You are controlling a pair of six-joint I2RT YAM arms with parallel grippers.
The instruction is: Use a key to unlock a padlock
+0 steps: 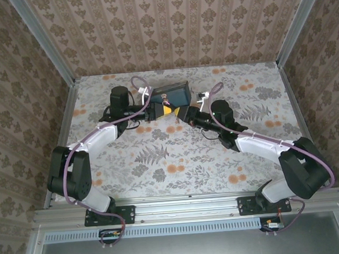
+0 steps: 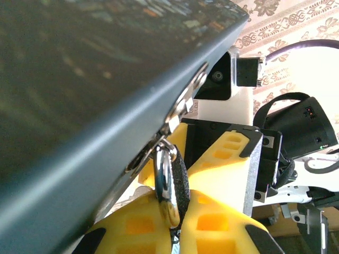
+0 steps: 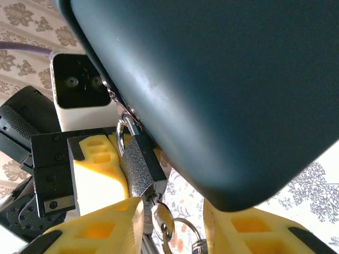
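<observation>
Padlock (image 3: 139, 164) hangs off dark case (image 3: 222, 79), left end effector (image 2: 177, 225) clamped on it; right end effector (image 3: 172, 235) narrowly parted, straddling key (image 3: 160, 218) beneath, not gripping.

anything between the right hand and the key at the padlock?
Nothing visible. The key hangs below the padlock, right in the gap between the open fingers of the right hand. The left hand clamps the padlock from the side, and the case sits above, neither in the path.
</observation>
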